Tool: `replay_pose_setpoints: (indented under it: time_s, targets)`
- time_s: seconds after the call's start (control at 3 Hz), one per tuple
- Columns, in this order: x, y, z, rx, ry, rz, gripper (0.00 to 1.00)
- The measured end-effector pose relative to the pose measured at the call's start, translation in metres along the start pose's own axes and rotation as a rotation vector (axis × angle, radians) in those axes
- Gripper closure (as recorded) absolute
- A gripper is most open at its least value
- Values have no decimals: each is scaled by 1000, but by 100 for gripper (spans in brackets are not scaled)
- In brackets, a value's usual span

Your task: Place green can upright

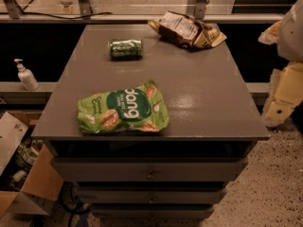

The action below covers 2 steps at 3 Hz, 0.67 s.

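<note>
The small dark green metal drink can (pixel 126 48) lies on its side toward the far left of the grey metal counter (pixel 203 103), silver ends facing left and right -- so it has yet to be stood upright; nothing touches it, and it looks free to roll, so a grasp across its body would seem the safer one. The pale markings on its side cannot be read. Near the front edge lies a flat bright-green snack bag (pixel 123 109), well apart from the can, printed "dang" in white; its smaller print is unclear. A crumpled brown snack bag (pixel 187 31) sits at the far right corner, its writing illegible. The gripper (pixel 283 98) hangs at the right edge, off the counter and far from the can; whether it is open or closed I cannot tell -- it holds nothing of the task.
</note>
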<state>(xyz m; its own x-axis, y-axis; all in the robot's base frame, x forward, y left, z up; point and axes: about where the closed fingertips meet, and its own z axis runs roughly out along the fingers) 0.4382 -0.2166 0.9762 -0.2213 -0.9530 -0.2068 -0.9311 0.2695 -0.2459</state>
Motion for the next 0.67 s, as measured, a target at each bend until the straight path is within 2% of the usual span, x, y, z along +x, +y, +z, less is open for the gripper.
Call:
replay_pose_setpoints:
  time_s: [0.33,0.67]
  targets:
    - [-2,-1,0,5,-3,-3,0]
    - [-18,-14,13,27,-39,-17,0]
